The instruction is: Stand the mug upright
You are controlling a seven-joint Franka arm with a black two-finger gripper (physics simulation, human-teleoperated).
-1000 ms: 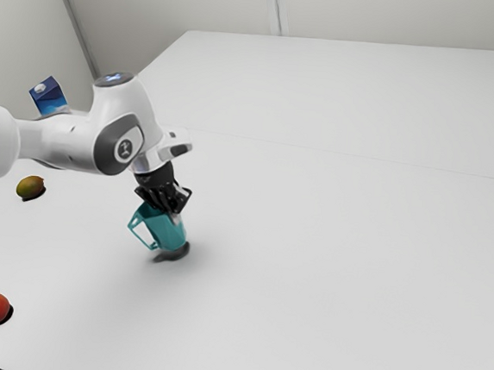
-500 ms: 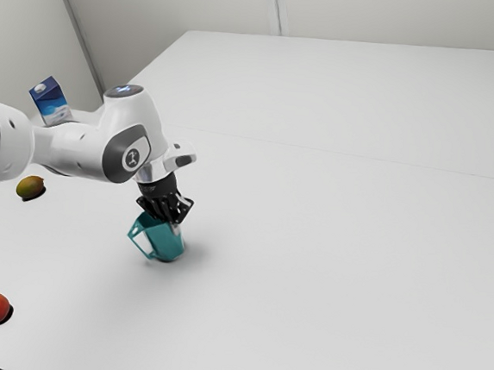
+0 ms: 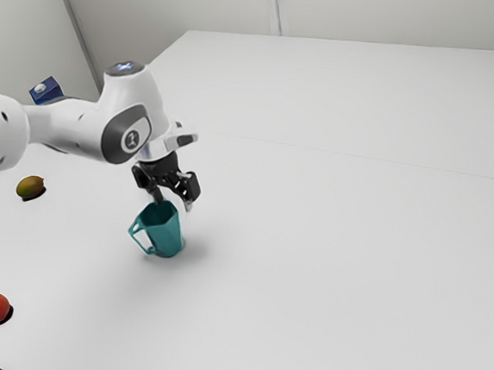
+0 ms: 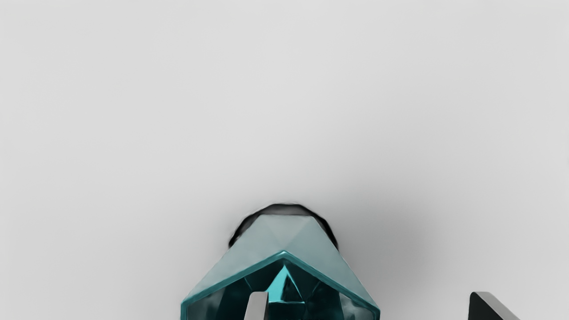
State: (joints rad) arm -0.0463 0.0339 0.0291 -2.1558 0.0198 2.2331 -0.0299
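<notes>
The arm (image 3: 70, 126) is smooth, rounded and white, dotted with small dark spots. Its dark grey panel (image 3: 115, 143) bears a pale marking, its dark cap (image 3: 114, 69) a blue-and-white one. The black gripper (image 3: 174, 202) has 2 fingers (image 4: 256, 306) with pale grey surfaces.

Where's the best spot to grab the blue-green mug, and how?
Probably the rim, from above: the mug's mouth faces up, and the open gripper has one finger over the mouth, the other outside, so they could pinch the wall between.

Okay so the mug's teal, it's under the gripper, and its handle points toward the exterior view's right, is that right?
Not quite: the exterior view shows the handle pointing toward that view's left. The mug is teal and under the gripper, as you say.
</notes>
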